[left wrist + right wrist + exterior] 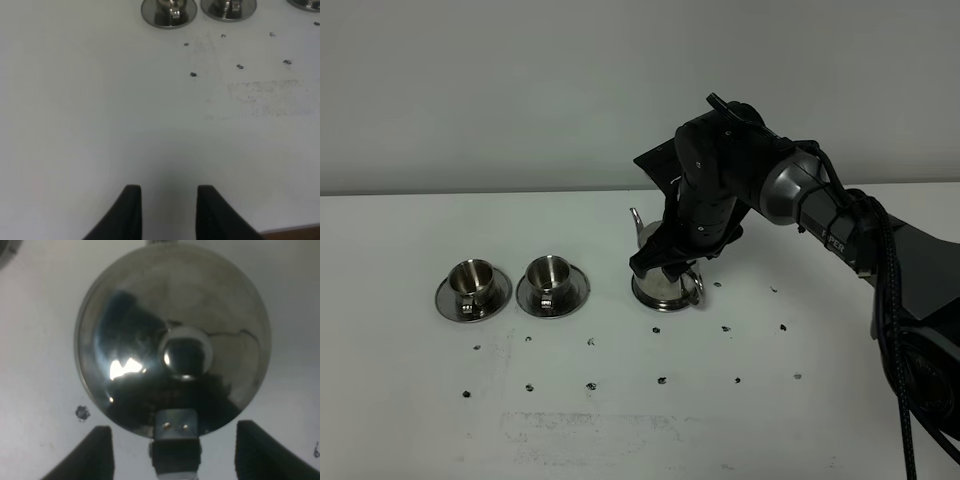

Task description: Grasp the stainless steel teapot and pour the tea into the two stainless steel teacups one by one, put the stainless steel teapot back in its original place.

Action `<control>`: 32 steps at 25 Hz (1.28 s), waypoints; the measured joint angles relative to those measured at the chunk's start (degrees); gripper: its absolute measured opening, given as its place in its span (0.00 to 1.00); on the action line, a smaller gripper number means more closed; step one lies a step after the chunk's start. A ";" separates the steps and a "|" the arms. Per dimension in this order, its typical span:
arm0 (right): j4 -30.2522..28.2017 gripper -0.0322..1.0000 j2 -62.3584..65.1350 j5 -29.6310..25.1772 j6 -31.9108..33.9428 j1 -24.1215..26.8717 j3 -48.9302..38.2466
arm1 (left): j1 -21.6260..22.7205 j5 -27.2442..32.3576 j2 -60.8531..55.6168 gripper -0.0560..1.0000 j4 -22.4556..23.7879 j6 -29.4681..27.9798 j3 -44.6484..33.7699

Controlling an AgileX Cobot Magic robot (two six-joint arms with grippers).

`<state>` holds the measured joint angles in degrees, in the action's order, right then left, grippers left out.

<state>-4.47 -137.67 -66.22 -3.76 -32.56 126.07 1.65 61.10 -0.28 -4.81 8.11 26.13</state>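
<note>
The stainless steel teapot [663,286] stands right of centre, mostly hidden under my right gripper [670,268]; only its spout [636,225], loop handle [696,290] and base rim show. I cannot tell its saucer apart from that base. In the right wrist view I look down on the teapot's lid [150,315] and knob [185,352]. My right gripper [175,455] is open, with one finger [95,455] on each side of the handle [176,437], not touching it. The two stainless steel teacups [473,283] [550,277] sit on saucers to the left. My left gripper [167,212] is open and empty over bare table.
The white table [620,420] carries several small dark marks [662,380] in front of the cups and teapot. The left wrist view shows both teacups [169,10] [229,6] far from the left gripper and a steel rim [306,4] at the corner.
</note>
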 joint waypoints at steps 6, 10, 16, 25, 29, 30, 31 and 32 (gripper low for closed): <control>0.05 0.53 -0.95 -0.04 -0.53 0.27 0.00 | 0.00 0.00 0.00 0.32 0.00 0.00 0.00; 0.05 0.53 -0.95 0.00 -0.58 0.39 0.00 | 0.00 0.00 0.00 0.32 0.00 0.00 0.00; 0.05 0.53 -1.09 0.00 -0.58 0.76 0.00 | 0.00 0.00 0.00 0.32 0.00 0.00 0.00; 0.12 0.52 -2.38 0.14 -0.58 0.76 0.00 | 0.00 0.00 0.00 0.32 0.00 0.00 0.00; 0.18 0.47 -2.38 0.43 -0.59 0.76 0.00 | 0.00 0.00 0.00 0.32 0.00 0.00 0.00; 0.29 0.44 -2.38 0.56 -0.59 0.76 0.00 | 0.00 0.00 0.00 0.32 0.00 0.00 0.00; 0.35 0.40 -2.38 0.63 -0.59 0.76 0.00 | 0.00 0.00 0.00 0.32 0.00 0.00 0.00; 0.40 0.37 -2.38 0.79 -0.59 0.76 0.00 | 0.00 0.00 0.00 0.32 0.00 0.00 0.00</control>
<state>-4.06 -140.05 -65.42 -4.36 -31.81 126.07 1.65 61.10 -0.28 -4.81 8.11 26.13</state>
